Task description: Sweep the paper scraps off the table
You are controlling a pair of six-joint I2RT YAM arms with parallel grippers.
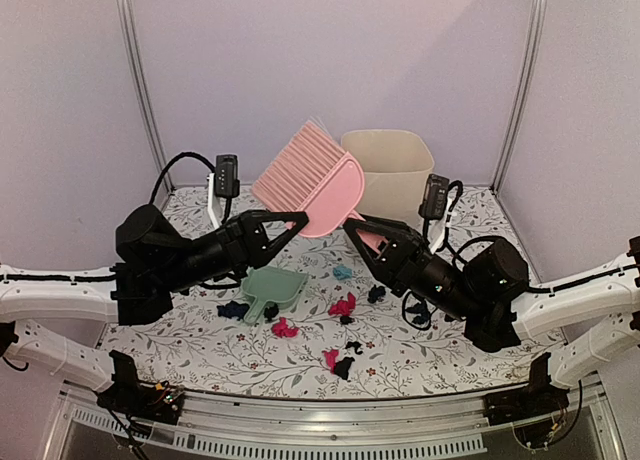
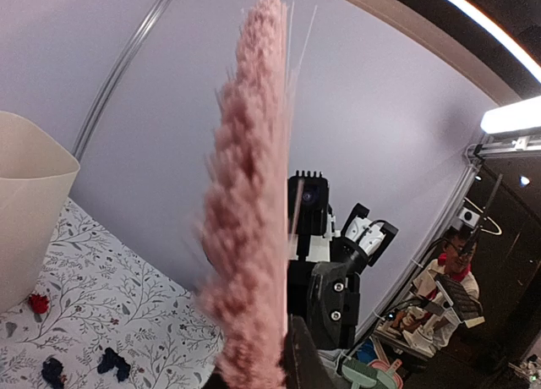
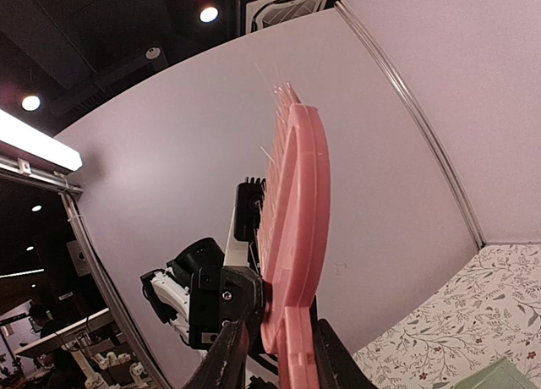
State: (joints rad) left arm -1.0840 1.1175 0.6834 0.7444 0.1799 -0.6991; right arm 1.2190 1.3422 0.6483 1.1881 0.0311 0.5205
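Note:
A pink brush (image 1: 310, 180) is held up in the air over the middle of the table (image 1: 480, 215). My right gripper (image 1: 352, 225) is closing on its handle; in the right wrist view its fingers (image 3: 228, 359) sit on both sides of the handle (image 3: 292, 355). My left gripper (image 1: 300, 220) pinches the lower left edge of the brush head, with the bristles (image 2: 249, 194) standing up the middle of its wrist view. The paper scraps lie on the table below: navy (image 1: 233, 309), magenta (image 1: 343, 305), red (image 1: 331, 357) and teal (image 1: 342, 272) wads.
A mint-green dustpan (image 1: 272, 288) lies on the table under the left gripper. A beige bin (image 1: 395, 170) stands at the back, behind the brush. Purple walls close the back and sides. A metal rail (image 1: 330, 420) runs along the near edge.

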